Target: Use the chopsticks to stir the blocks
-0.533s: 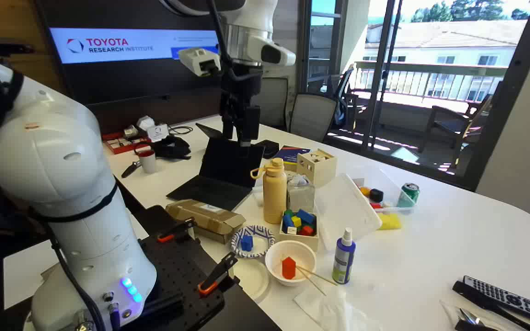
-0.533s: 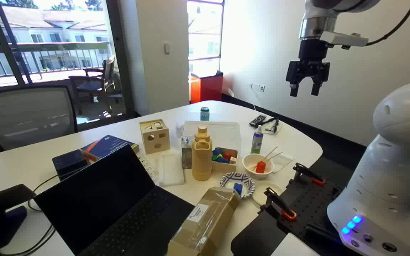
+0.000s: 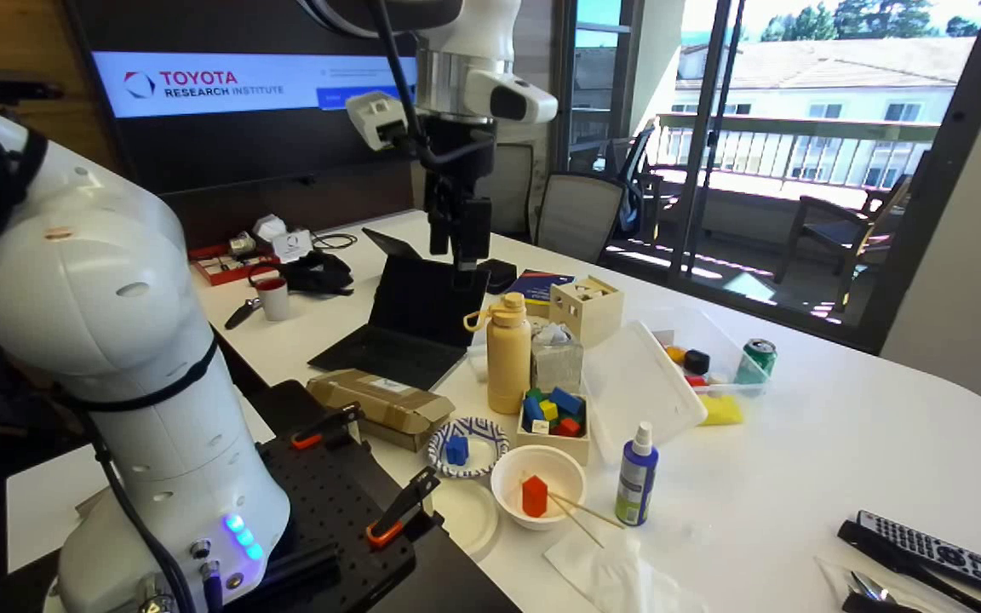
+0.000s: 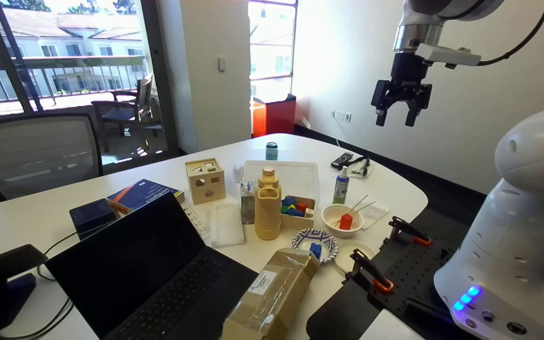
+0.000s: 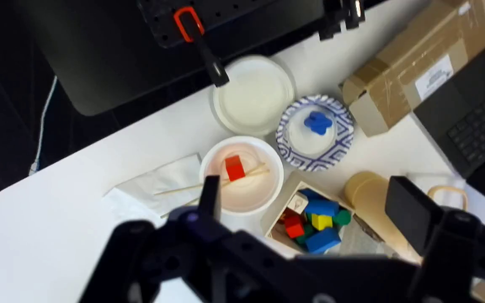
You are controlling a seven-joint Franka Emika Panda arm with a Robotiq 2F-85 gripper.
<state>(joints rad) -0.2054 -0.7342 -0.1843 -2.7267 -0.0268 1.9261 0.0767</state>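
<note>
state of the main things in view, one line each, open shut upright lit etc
Pincer, open, holding nothing
Chopsticks, propped in the white bowl, ends jutting past its rim
Red block, inside that bowl
Block box, uncovered, blocks inside
Yellow bottle, upright, capped
Spray bottle, upright
Laptop, open, dark
Wall screen, on
Arm base lights, blue

An office, by its wall screen (image 3: 226, 140), mesh chairs (image 3: 580, 214), laptop (image 4: 154, 276)

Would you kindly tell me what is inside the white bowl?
In the bowl: a red block and part of the chopsticks, which stick out over one side. What lies directly under the block is covered.
</note>
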